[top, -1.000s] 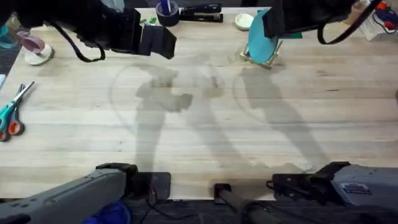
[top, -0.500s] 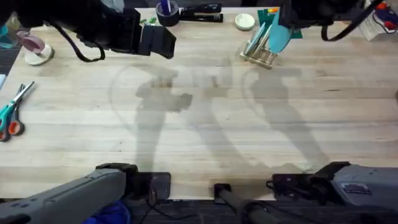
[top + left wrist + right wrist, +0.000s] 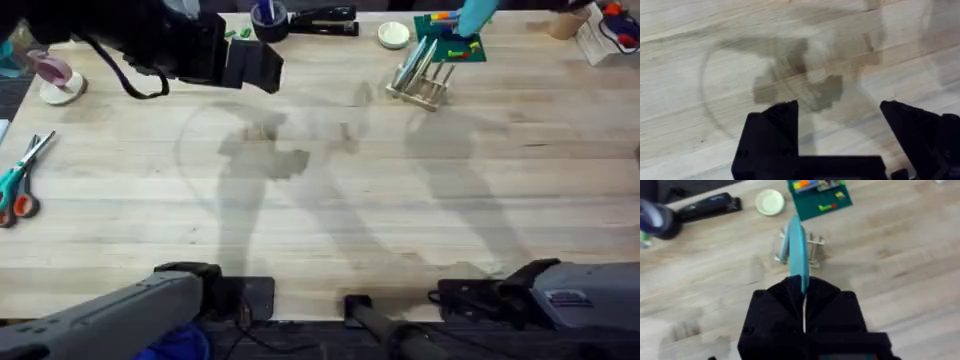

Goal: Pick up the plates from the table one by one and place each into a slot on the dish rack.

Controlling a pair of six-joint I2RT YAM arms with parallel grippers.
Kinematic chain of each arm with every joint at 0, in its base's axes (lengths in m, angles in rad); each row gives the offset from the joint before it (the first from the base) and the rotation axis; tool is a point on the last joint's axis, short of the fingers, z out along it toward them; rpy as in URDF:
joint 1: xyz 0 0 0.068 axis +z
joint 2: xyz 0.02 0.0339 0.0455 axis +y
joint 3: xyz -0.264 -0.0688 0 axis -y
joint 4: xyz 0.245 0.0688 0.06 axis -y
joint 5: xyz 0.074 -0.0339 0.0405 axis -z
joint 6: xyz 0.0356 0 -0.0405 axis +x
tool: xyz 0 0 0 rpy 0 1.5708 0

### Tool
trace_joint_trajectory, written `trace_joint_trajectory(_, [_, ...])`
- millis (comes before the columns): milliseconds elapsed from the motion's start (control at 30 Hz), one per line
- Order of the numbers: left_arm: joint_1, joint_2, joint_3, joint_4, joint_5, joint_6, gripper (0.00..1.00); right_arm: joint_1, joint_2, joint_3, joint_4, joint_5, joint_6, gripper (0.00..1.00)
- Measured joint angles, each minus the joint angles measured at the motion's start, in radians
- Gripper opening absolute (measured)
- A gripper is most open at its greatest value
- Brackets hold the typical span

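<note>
My right gripper (image 3: 804, 297) clamps a teal plate (image 3: 797, 250) on edge, held above the rack (image 3: 812, 250) just beyond its fingertips, where another plate (image 3: 784, 244) already leans, while my left gripper (image 3: 839, 125) hangs spread over bare table (image 3: 700, 60).

Plates: two — one (image 3: 783, 244) in the dish rack (image 3: 418, 84), one (image 3: 798, 250) gripper-held
Dish racks: one
Scissors (image 3: 20, 180): one pair

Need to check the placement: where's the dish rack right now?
In the overhead view the dish rack stands right of centre near the table's far edge, just in front of the green brick board and beside the small white dish.
</note>
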Motion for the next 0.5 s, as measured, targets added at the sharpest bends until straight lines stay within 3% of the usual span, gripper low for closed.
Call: trace_joint_trajectory(500, [0.000, 0.000, 0.000, 0.004, 0.000, 0.000, 0.995, -0.023, 0.109, 0.011, -0.087, 0.057, 0.225, 0.030])
